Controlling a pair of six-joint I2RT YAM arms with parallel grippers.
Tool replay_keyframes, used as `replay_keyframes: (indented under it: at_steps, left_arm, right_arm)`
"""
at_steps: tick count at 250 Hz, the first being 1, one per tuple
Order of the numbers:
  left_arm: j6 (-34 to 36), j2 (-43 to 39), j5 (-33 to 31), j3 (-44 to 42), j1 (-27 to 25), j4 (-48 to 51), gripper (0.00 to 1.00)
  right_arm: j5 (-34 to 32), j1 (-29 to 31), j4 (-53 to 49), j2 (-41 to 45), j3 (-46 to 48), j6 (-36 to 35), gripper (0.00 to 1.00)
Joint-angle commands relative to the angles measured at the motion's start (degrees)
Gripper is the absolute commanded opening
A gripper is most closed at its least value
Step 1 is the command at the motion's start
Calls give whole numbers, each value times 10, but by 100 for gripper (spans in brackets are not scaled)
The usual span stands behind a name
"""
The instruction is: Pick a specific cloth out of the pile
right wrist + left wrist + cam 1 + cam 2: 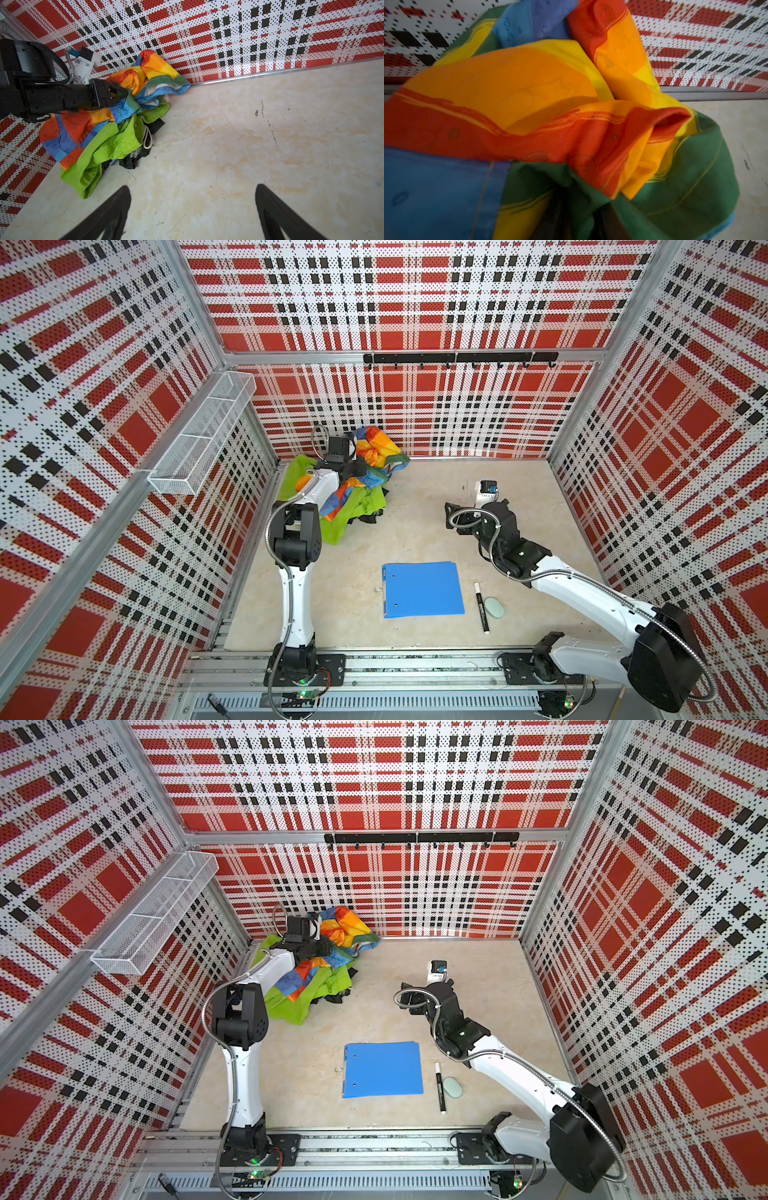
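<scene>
Bench point(415, 506) noted first. Wire basket point(203, 435) on L wall: nothing seen inside. Pile point(116, 116) sits in far-left corner, w/ rainbow patchwork point(380, 445) on top and lime-green garment point(91, 166) beneath. The cloth point(129, 162) (black) is mostly buried under the lime-green. Only an edge is exposed, on the pile's side toward bench centre; long axis not readable. L hand point(122, 93) is sunk in rainbow folds and nearer; grip can't be told. R hand point(191, 187) is spread wide over bare bench, well apart. The exposed edge faces it, so R approach is judged better.
</scene>
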State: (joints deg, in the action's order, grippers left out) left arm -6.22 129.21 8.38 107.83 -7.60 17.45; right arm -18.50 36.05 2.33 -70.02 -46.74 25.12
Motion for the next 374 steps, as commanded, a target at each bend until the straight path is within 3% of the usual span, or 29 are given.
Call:
replay_keyframes:
  at_steps: [1,60,103,140,179,197,260,298,316,374]
  left_arm:
    - [7,20,10,-12,-12,52,30]
    - [-6,-35,11,-153,-38,-11,37]
    - [1,-69,11,-184,-38,-27,44]
    - [-3,-128,-10,-200,-38,-21,63]
    - [-11,-215,-68,-259,-45,-5,93]
    - [-22,-253,-88,-290,-49,14,99]
    - [-55,-328,-172,-392,-77,66,99]
    - [-68,-296,-122,-399,-61,62,100]
    - [-67,-279,-133,-388,-63,62,88]
    - [-52,-252,-156,-348,-65,53,29]
  right_arm:
    - [-5,4,14,12,7,6,100]
    - [-3,6,17,12,12,10,100]
    - [1,10,15,7,8,9,100]
    - [-4,12,14,13,10,11,100]
    - [-6,14,15,17,16,12,100]
    - [-3,14,17,13,15,12,100]
    - [12,19,28,-13,-1,12,100]
    - [16,21,30,-21,-8,11,100]
    - [12,23,26,-19,-10,9,100]
    - [-5,22,20,1,8,11,100]
